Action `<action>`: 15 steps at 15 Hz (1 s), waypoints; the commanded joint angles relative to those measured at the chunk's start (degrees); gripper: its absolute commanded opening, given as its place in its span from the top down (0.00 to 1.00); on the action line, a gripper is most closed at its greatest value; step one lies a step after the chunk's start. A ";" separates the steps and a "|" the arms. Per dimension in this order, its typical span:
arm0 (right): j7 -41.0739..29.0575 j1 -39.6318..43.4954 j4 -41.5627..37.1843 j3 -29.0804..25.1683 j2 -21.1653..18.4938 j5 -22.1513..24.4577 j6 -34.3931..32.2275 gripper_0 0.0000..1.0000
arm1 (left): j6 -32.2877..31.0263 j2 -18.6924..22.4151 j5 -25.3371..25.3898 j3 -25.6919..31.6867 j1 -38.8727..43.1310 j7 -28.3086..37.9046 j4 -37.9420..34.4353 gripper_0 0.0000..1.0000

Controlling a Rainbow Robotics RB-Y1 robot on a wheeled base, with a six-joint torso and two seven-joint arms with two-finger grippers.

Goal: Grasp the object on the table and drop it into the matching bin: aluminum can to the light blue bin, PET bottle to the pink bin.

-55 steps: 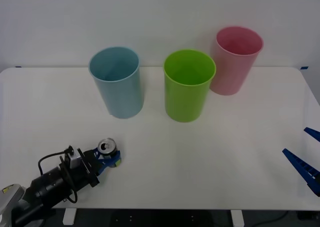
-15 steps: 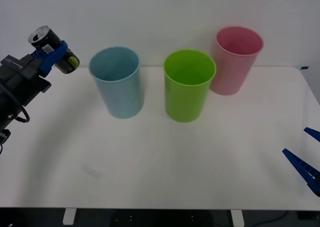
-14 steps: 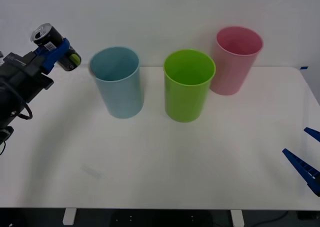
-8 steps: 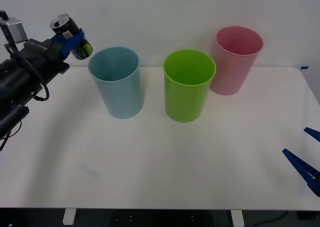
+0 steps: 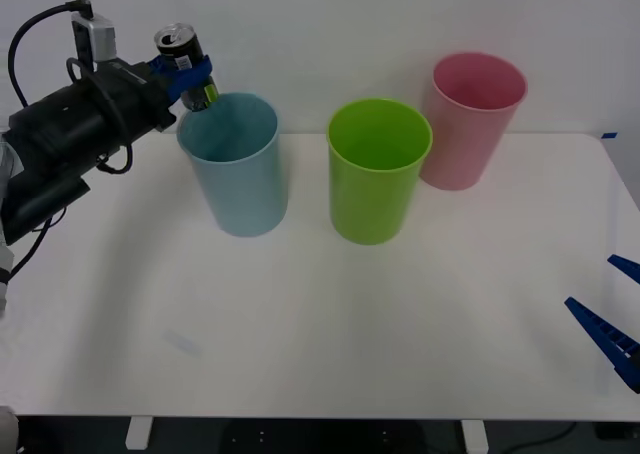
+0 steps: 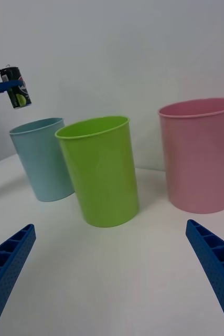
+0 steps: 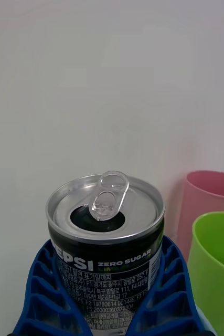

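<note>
The white counter [image 5: 320, 324] carries the light blue bin [image 5: 236, 164], a green bin [image 5: 378, 169] and the pink bin [image 5: 470, 119] in a row. The left arm reaches in raised, its left gripper [image 5: 188, 78] at the blue bin's near rim, fingers [image 7: 167, 294] clamped on the aluminum can [image 5: 184, 62]. The left wrist view shows the can's pull-tab and opened mouth; the front view shows it tilted, top up. The right gripper [image 6: 112, 283] waits well above the counter, fingers wide.
</note>
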 commanded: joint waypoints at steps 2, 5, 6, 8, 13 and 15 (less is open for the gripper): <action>0.00 0.00 0.00 0.00 0.00 0.00 0.00 0.00 | 0.03 -0.35 -2.70 -0.52 -1.64 0.02 0.85 1.00; 0.00 0.00 0.00 0.00 0.00 0.00 0.00 0.00 | -0.06 -0.53 -2.79 -0.52 -1.56 -0.07 0.85 1.00; 0.00 0.00 0.00 0.00 0.00 0.00 0.00 0.00 | -0.06 -0.53 -2.79 -0.43 -1.56 -0.07 0.85 1.00; 0.00 0.00 0.00 0.00 0.00 0.00 0.00 0.00 | -0.06 -0.53 -2.70 -0.43 -1.38 -0.07 0.85 0.96; 0.00 0.00 0.00 0.00 0.00 0.00 0.00 0.00 | -0.06 -0.44 -2.09 -0.34 -1.12 -0.68 0.76 0.00; 0.00 0.00 0.00 0.00 0.00 0.00 0.00 0.00 | -0.06 -0.53 -1.91 -0.17 -1.03 -0.68 0.76 0.00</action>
